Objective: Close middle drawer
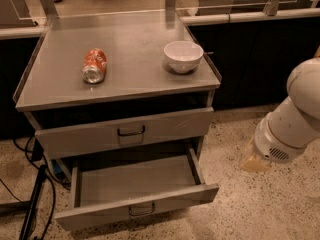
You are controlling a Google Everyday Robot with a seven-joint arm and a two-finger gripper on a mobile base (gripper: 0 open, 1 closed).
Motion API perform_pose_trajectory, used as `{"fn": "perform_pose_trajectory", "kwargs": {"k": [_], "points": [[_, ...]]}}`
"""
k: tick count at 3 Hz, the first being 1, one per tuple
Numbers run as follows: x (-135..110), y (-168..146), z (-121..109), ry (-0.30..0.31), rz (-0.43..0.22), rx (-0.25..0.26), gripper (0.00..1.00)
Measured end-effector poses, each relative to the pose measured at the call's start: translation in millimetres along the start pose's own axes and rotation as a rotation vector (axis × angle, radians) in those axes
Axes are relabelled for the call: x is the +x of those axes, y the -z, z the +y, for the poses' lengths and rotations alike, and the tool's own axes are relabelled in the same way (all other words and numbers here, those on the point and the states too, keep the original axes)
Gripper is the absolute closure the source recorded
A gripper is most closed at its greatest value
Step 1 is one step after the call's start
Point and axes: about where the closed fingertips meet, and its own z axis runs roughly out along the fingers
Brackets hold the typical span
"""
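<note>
The camera view looks down on a grey steel cabinet [125,91] standing on a speckled floor [260,214]. On its flat top an orange soda can [94,65] lies on its side toward the left. A white bowl [183,56] stands upright toward the right, well apart from the can.

Below the top there is a dark gap, and under it the upper drawer [90,139] with its taller front and a dark loop handle at its middle. Beneath that, the middle drawer [135,179] is pulled far out toward the camera. Its long, shallow tray is exposed, and nothing can be made out lying in it. Its slim front faces the camera, with a small dark handle [141,210] at the centre.

The robot's white arm [295,119] enters from the right edge and slopes down to the left. The gripper [254,162] is the tan end of the arm. It hangs over the floor to the right of the cabinet, near the open drawer's right side but apart from it, touching nothing. Whether it is open or closed cannot be told.

Dark cables [35,204] trail on the floor at the cabinet's left.
</note>
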Motion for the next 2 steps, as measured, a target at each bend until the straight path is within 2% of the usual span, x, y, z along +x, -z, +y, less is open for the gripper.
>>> {"fn": "perform_pose_trajectory", "kwargs": {"k": [1,2], "points": [[12,-46,2,0.025,-0.012,-0.019,1.00],[12,-88,-5,0.057,-0.025,-0.020,1.00]]}}
